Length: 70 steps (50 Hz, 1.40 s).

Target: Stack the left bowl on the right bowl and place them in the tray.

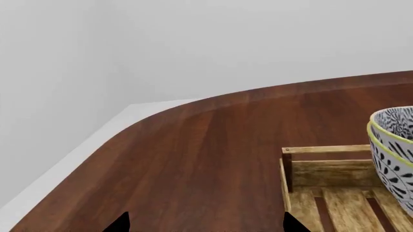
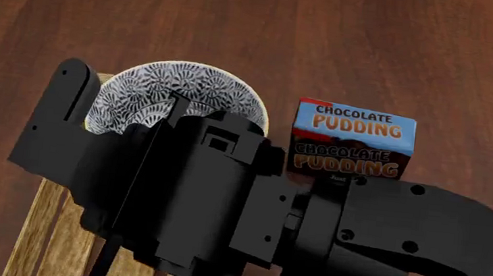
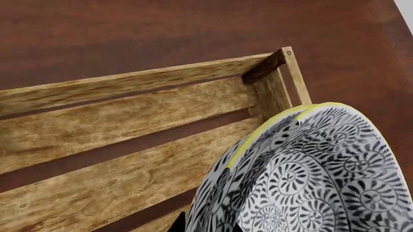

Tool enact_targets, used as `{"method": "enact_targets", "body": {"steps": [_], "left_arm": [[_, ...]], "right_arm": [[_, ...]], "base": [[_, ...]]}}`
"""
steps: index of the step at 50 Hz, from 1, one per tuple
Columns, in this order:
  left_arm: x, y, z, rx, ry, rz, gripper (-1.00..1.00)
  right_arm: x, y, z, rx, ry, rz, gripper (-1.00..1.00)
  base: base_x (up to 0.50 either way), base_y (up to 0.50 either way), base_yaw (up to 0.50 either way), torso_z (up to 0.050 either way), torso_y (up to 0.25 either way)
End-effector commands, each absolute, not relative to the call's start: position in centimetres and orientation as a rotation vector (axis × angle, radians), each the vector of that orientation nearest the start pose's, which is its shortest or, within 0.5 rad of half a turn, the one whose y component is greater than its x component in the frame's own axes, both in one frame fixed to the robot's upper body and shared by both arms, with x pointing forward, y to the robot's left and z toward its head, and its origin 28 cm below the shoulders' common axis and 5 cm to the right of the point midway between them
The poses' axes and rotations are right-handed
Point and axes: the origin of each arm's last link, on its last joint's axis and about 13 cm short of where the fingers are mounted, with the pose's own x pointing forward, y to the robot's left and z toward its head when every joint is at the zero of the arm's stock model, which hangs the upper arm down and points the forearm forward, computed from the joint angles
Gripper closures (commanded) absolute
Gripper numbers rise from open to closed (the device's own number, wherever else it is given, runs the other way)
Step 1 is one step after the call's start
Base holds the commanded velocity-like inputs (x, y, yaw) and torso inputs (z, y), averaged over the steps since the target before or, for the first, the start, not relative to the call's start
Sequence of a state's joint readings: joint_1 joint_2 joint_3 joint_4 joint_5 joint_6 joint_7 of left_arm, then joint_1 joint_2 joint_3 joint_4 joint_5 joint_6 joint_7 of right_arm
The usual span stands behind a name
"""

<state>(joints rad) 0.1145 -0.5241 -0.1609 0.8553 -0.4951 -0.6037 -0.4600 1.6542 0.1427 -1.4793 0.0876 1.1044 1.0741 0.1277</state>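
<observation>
Two black-and-white patterned bowls with yellow rims are held nested [image 1: 395, 145] and tilted over one end of the light-wood tray [image 1: 326, 171]. They also show in the head view [image 2: 174, 90] and the right wrist view [image 3: 310, 179]. My right gripper [image 3: 206, 226] is shut on the stacked bowls' rim, one fingertip inside and one outside, over the tray's slatted floor [image 3: 110, 145]. I cannot tell whether the bowls rest on the floor. My left gripper [image 1: 206, 224] is open and empty over bare table beside the tray's end. The right arm hides much of the tray [image 2: 47, 234] in the head view.
A blue-and-brown chocolate pudding box [image 2: 352, 140] stands on the dark wood table [image 2: 401, 44] just right of the bowls. The table's rounded edge [image 1: 148, 121] and a white wall lie beyond the tray in the left wrist view.
</observation>
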Motion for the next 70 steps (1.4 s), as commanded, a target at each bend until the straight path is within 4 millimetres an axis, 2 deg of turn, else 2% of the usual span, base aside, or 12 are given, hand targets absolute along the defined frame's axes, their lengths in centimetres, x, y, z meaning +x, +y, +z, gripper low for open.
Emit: {"method": "enact_targets", "body": {"steps": [1, 26, 44, 70], "left_arm": [[15.8, 27.4, 14.9, 0.128, -0.140, 0.218, -1.00], [15.2, 28.0, 15.0, 0.140, -0.136, 0.249, -1.00], [15.3, 27.7, 14.6, 0.143, -0.123, 0.242, -1.00], [15.3, 27.6, 14.8, 0.144, -0.126, 0.239, -1.00]], "right_arm": [[32.0, 2.8, 25.9, -1.035, 0.363, 0.848, 1.00], [33.5, 4.8, 23.7, -1.012, 0.346, 0.957, 1.00], [33.8, 4.6, 21.3, -1.036, 0.402, 0.972, 1.00], [33.7, 4.8, 20.9, -1.062, 0.389, 1.012, 1.00]], "base": [[0.00, 0.00, 0.00, 0.000, 0.000], [0.00, 0.00, 0.00, 0.000, 0.001], [0.00, 0.00, 0.00, 0.001, 0.001], [0.00, 0.00, 0.00, 0.000, 0.001]]}}
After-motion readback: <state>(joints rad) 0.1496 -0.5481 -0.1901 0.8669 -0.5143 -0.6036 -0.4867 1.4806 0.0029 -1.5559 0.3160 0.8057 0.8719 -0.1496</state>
